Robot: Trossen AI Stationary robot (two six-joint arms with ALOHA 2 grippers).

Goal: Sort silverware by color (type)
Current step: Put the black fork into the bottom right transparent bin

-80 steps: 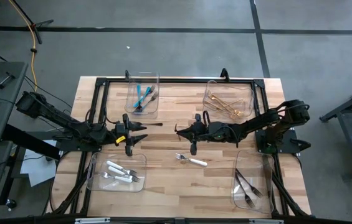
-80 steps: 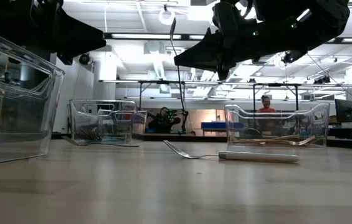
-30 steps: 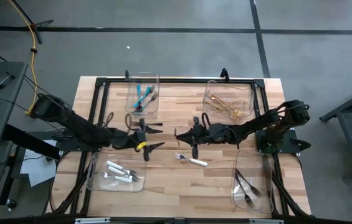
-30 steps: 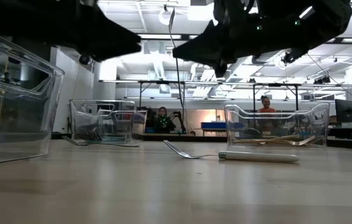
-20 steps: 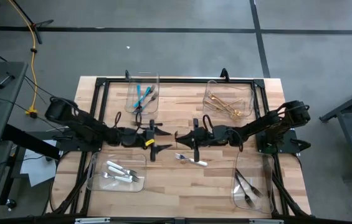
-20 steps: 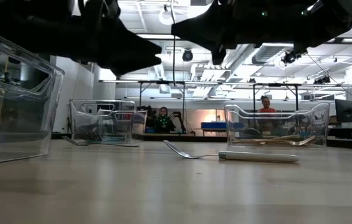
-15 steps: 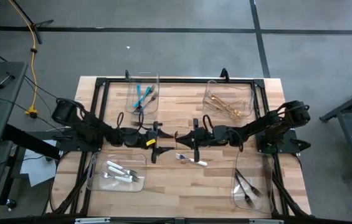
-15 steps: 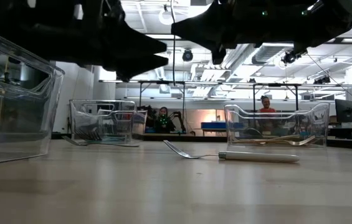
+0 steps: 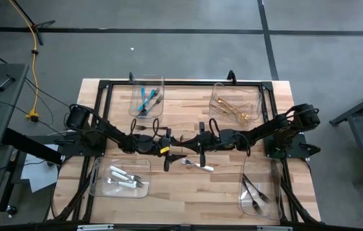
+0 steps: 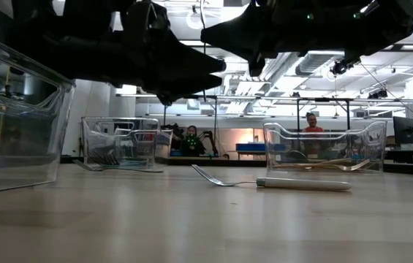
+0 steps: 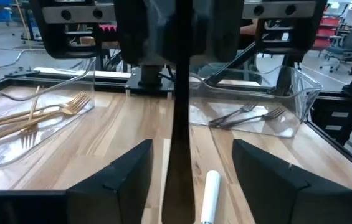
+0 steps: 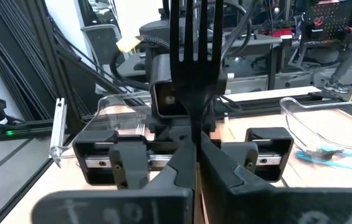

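Four clear bins [image 9: 148, 96] on wooden table [image 9: 175, 192], seated person [image 10: 311, 121] beyond

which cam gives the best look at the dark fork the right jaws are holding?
Right wrist view: the dark fork stands up from the shut right gripper, tines clear. Left wrist view shows only its handle, between the open left gripper's fingers. Low view shows a thin line; high view hides it between the two grippers.

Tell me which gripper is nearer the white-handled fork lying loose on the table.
Left. The right gripper, shut on a dark fork, hangs high above the table. The left gripper, open, sits a little nearer, toward the left arm's side.
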